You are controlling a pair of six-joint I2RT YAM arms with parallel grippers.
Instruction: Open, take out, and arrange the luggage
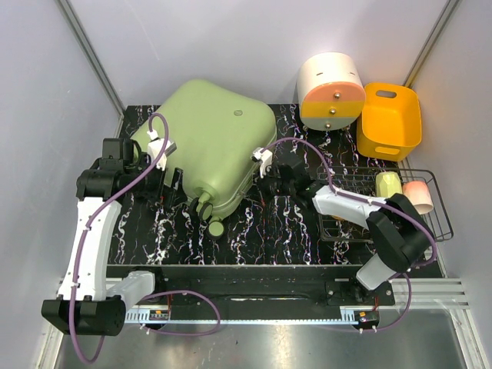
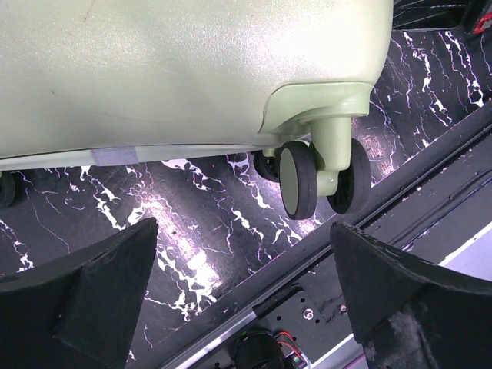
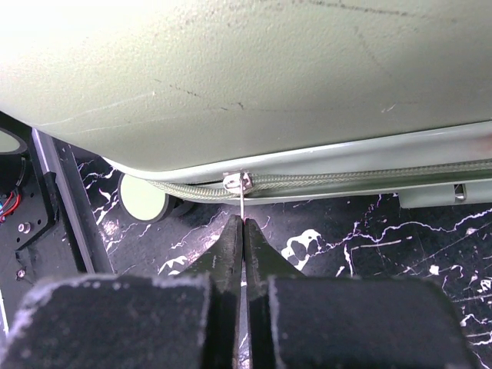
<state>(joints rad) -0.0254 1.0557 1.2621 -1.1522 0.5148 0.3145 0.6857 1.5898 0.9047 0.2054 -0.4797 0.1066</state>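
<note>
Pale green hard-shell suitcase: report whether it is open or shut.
Shut. The pale green hard-shell suitcase shows no lining; its zip seam has no gap, and the right fingers pinch the pull of its slider.

luggage (image 1: 207, 138) — pale green hard shell | closed | lying flat | wheels (image 1: 216, 228) facing near edge

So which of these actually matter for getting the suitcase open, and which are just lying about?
In the job: suitcase, zip pull, right gripper shut on it.
Lying about: round drawer box, orange bin, wire basket.
</note>
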